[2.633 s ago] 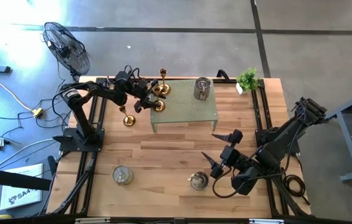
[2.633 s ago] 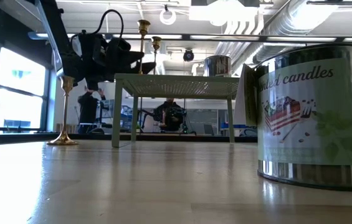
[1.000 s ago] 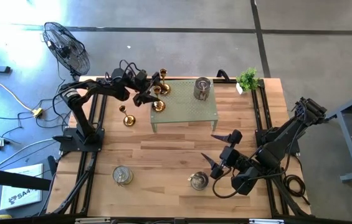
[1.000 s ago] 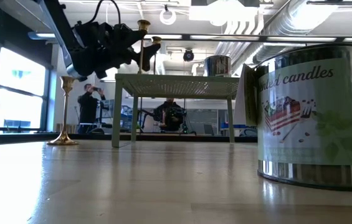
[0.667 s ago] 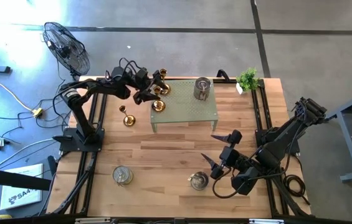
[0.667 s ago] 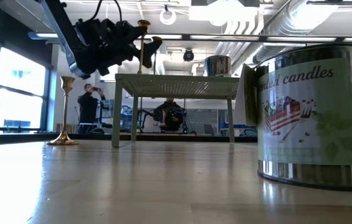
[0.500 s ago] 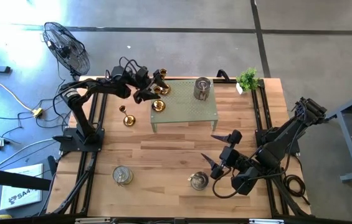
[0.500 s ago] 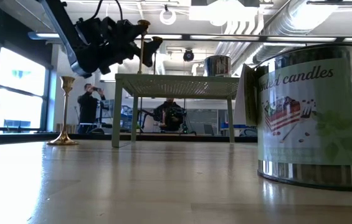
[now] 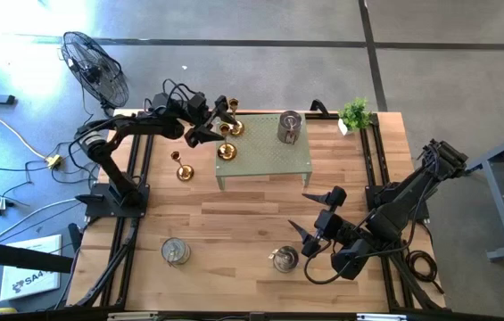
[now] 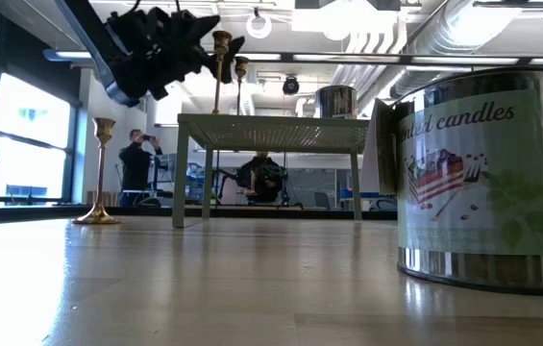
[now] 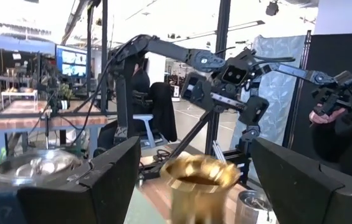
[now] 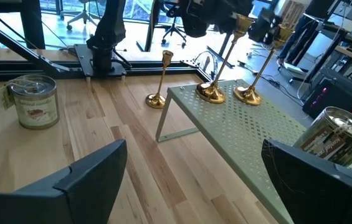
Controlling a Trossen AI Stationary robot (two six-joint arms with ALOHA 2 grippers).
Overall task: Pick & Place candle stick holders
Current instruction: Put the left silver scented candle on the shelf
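Two gold candle stick holders (image 9: 226, 152) (image 9: 234, 127) stand by their round bases on the green perforated stand (image 9: 274, 160). A silvery tin holder (image 9: 289, 127) sits there too. A third gold holder (image 9: 183, 172) stands on the table left of the stand. Two more tins (image 9: 175, 252) (image 9: 284, 259) sit near the front. My left gripper (image 9: 210, 122) is open, level, with a finger on either side of the nearer gold holder's cup (image 11: 199, 177), clear of it. My right gripper (image 9: 318, 214) waits open over the table's right front.
A small green plant (image 9: 355, 113) stands at the far right corner. A fan (image 9: 95, 67) stands on the floor beyond the far left corner. Bare wood lies between the stand and the front tins. In the low view a tin (image 10: 482, 178) fills the right side.
My left gripper has risen along the nearer gold holder on the stand, from stem height to the level of its cup, staying open. Both gold holders have stayed upright in place on the stand.
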